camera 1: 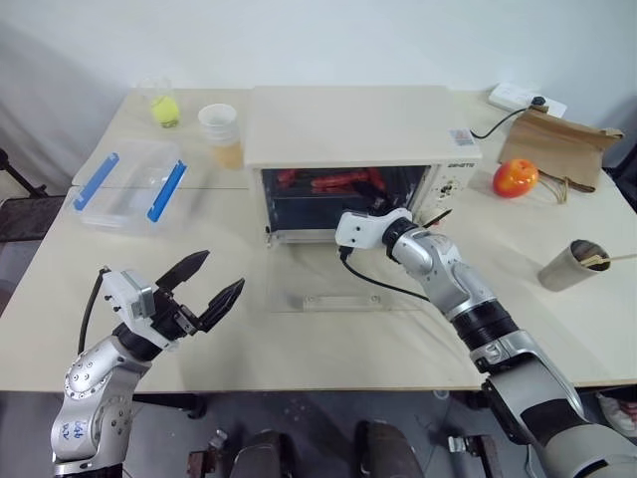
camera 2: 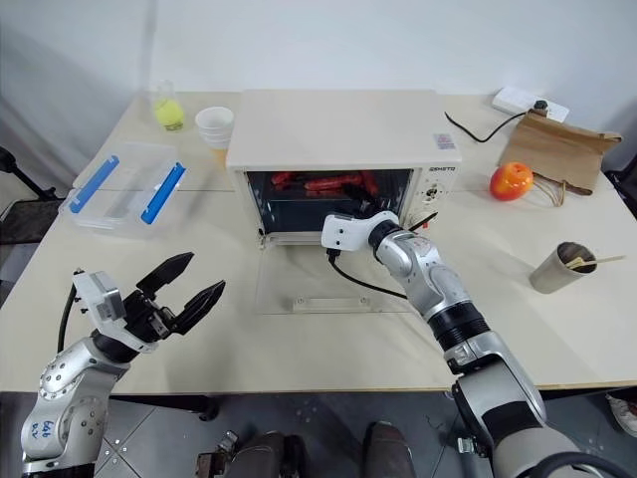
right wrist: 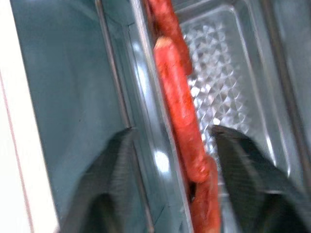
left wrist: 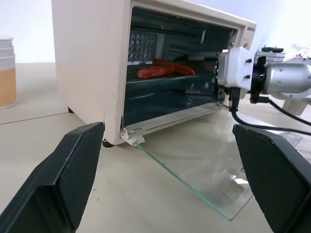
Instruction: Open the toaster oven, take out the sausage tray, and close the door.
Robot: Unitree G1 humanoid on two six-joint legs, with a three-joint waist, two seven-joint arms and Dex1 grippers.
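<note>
Toaster oven (camera 1: pixel 348 149) sits toward the far edge of the desk (camera 1: pixel 299 339), mid-width. Door (camera 1: pixel 343 289) is fully down, its glass lying flat on the desk in front of the cavity, bar handle nearest the robot. Sausage tray (left wrist: pixel 167 74) is on the upper rack inside, three sausages (right wrist: pixel 177 97) visible on it.

Right gripper (right wrist: pixel 170 145) is inside the oven mouth. Jaws are apart, one on each side of the tray's front rim with a sausage between them; whether they have clamped the rim yet I cannot tell. Left gripper (camera 1: pixel 199 289) hangs over the near-left part of the desk, well clear of the oven, jaws spread wide and grasping nothing.

Risks from here, as judged:
- Jaws appear to straddle a sausage as well as the rim. Closing there could pinch the sausage instead of metal, giving a soft grip that slips.
- A one-sided grip on a shallow tray could let it tilt as it leaves the rack; sausages would roll off onto the glass.
- The tray could catch on the rack rails if drawn out at an angle and drag the oven forward.
- The forearm passes low over the open door; pressing down could load the glass or hinges.
</note>
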